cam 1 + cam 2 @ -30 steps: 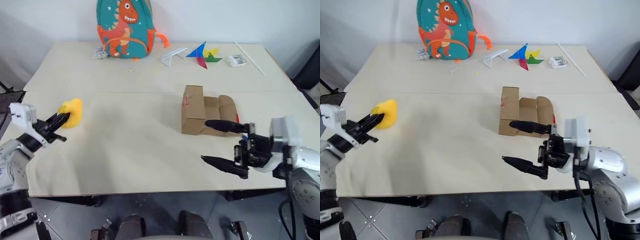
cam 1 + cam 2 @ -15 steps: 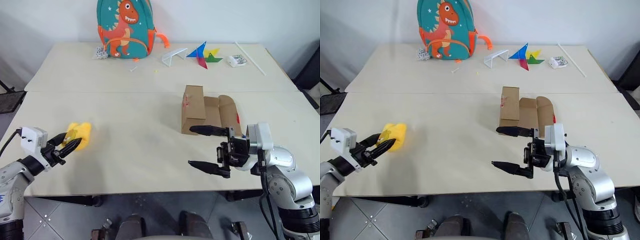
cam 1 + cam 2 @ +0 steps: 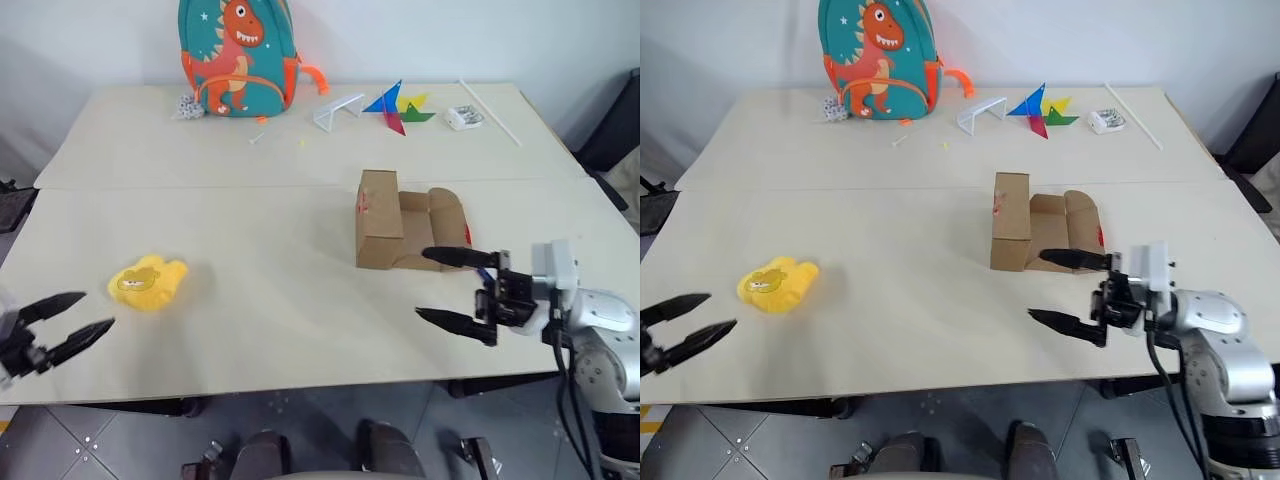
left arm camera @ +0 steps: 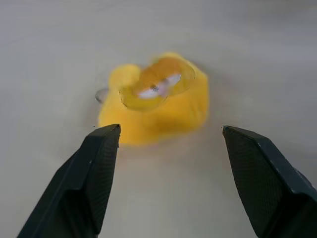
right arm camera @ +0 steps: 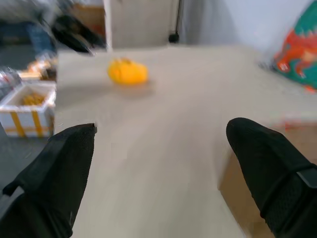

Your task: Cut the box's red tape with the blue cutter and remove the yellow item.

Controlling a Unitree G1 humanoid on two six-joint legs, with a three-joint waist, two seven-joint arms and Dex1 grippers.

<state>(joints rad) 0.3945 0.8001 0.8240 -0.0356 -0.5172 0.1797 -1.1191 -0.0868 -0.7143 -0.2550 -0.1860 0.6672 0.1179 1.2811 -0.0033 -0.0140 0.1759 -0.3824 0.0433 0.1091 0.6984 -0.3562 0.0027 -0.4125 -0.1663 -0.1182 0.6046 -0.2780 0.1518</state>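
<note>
Yellow item (image 3: 147,282): it lies loose on the near left part of the table (image 3: 260,300), resting flat on the surface with its small orange mark turned upward. Nothing touches it. Just nearer than it, at the table's near left edge, the left gripper (image 3: 82,318) points toward the toy from a short way off; its two black fingers (image 4: 94,178) are spread apart with nothing between them, and in the left wrist view the toy sits beyond the gap, clear of both tips.

Toward the near right edge, the right gripper (image 3: 442,288) hangs over the table, pointing to the robot's left, with its two black fingers held wide apart and empty. Its upper finger reaches in front of the open side of the box (image 3: 385,233), and whether it touches the cardboard I cannot tell.

That box stands on the right half of the table, well apart from the toy. Flaps on its right side are folded open, and a bit of red tape (image 3: 468,234) shows on the outer flap.

Along the far edge stand a teal dinosaur backpack (image 3: 237,55), a colourful pinwheel (image 3: 398,103) and a small white packet (image 3: 467,117).
</note>
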